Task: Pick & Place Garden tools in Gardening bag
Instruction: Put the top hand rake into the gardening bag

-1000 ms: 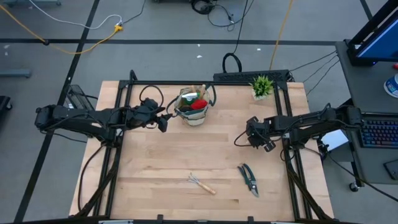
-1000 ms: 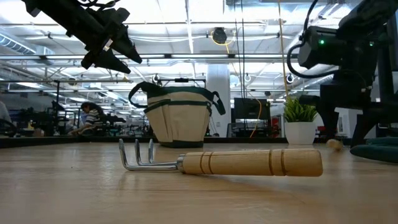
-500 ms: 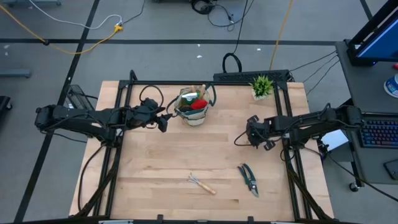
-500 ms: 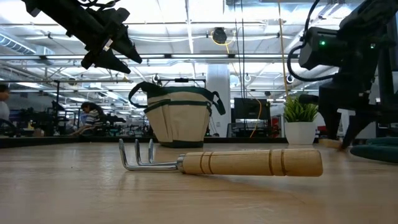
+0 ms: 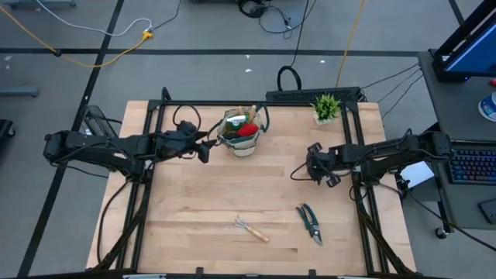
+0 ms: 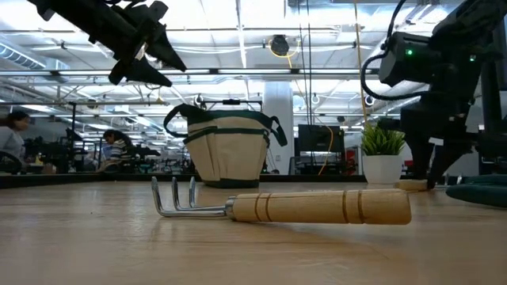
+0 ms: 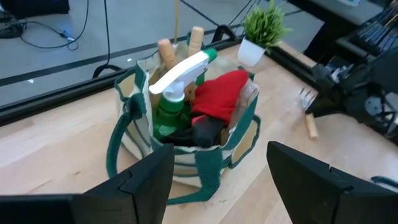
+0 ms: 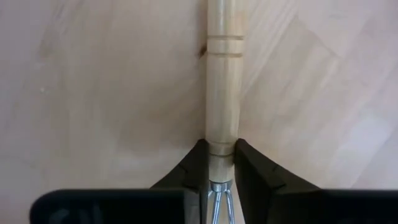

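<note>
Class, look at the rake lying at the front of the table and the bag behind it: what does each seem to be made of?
Rake: shiny grey tines, likely metal; pale grooved handle with grain, likely wood. Gardening bag: matte beige cloth, probably canvas, with dark green fabric trim.

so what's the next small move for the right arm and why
Probably lift the right gripper straight up a little. Its fingers pinch the fork by its wooden handle, near the tines, and in the low view that handle looks to be at table level. The bag stands farther back, next to the left gripper, so the fork likely needs height before it is carried over.
</note>
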Motion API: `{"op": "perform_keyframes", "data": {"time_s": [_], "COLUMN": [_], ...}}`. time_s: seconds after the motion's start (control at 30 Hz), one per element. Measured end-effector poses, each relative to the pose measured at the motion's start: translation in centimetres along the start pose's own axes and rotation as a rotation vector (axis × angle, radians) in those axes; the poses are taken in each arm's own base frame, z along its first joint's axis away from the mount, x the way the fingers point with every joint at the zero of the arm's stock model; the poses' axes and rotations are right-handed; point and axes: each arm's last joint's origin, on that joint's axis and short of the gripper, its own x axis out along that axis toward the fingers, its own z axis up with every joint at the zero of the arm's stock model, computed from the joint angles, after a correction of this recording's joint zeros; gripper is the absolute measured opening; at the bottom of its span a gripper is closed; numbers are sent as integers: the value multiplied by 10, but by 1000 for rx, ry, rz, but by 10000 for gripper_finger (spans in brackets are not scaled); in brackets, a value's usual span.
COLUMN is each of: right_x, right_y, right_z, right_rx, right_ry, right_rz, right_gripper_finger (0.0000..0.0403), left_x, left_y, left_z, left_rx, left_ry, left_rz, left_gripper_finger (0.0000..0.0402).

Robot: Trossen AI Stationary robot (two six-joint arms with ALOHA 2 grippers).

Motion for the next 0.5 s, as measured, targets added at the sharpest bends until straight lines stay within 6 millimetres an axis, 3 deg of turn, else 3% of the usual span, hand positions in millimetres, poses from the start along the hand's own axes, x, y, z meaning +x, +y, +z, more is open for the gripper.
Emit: {"op": "perform_keyframes", "data": {"time_s": [0.3, 0.5], "right_x": [-17, -23], "right_y": [-16, -21], "right_z": [17, 23], "right_rx": [87, 98], "right_ry": [-94, -152], "right_rz": [-27, -33], "right_gripper_finger": [1, 0], "left_x": [0, 0], "left_y": [-3, -4], "left_z": [5, 5], "left_rx": [-105, -127], "left_ry": [-43, -32], "left_rz": [-32, -53], "left_gripper_finger": [264, 264]}}
